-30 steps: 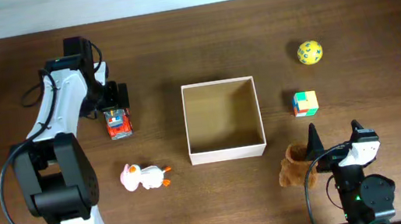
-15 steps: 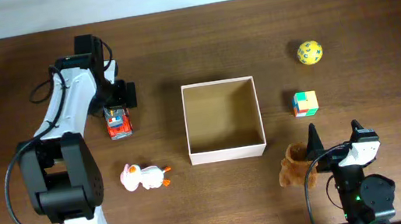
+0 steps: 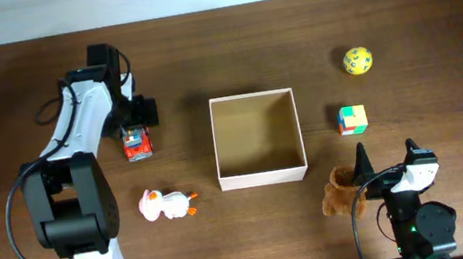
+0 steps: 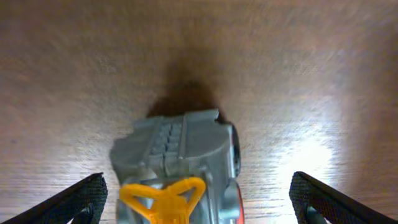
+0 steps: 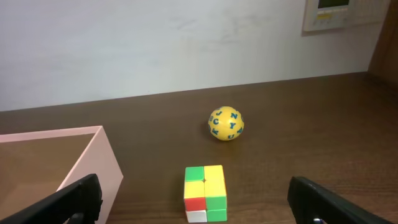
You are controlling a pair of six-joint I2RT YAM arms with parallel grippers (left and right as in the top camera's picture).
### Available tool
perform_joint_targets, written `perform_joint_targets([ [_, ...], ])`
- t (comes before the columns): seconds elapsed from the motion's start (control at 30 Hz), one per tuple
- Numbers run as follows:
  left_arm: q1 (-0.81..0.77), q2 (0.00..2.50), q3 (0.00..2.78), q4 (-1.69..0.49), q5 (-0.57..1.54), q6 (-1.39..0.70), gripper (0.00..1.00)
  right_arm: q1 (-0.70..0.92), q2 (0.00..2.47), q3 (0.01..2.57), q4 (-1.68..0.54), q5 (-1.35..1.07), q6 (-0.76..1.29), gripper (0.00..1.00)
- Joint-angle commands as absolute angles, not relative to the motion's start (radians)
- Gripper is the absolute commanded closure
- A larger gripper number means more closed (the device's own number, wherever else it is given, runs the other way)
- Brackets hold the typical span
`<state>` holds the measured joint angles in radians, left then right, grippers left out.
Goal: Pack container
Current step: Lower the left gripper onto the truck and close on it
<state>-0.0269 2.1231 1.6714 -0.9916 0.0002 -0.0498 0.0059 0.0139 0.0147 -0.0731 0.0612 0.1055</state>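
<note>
Both sets of jaws stand wide open and hold nothing above a dark wooden surface [image 3: 445, 99].
The left jaws straddle a red and grey toy car with a yellow piece [image 4: 177, 158], one tip on each side of it. By the right jaws sits a brown plush toy [image 3: 342, 191]. Ahead of them lies a multicoloured cube [image 5: 205, 193], with a yellow ball with blue letters [image 5: 226, 124] farther on. The square, shallow cardboard container with white walls and a tan inside [image 3: 263, 178] lies ahead and to their left, between the two arms.

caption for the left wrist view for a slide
Open left pincer framing a grey-and-yellow toy car on the wooden table.
</note>
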Motion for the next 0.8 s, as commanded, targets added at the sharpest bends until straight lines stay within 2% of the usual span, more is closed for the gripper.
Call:
perform_joint_targets([
  [0.0, -0.023, 2.128, 1.641, -0.989, 0.000, -0.064, 0.04, -0.001, 0.004, 0.006, -0.074, 0.059, 0.108, 0.01],
  [0.43, -0.023, 2.128, 1.635, -0.985, 0.000, -0.063, 0.11, -0.001, 0.004, 0.006, -0.074, 0.059, 0.108, 0.01],
  [0.47, -0.023, 2.128, 1.635, -0.985, 0.000, -0.063, 0.15, -0.001, 0.004, 0.006, -0.074, 0.059, 0.108, 0.01],
  [0.77, -0.023, 2.128, 1.635, -0.985, -0.026, -0.063, 0.23, -0.001, 0.004, 0.006, -0.074, 0.059, 0.108, 0.01],
])
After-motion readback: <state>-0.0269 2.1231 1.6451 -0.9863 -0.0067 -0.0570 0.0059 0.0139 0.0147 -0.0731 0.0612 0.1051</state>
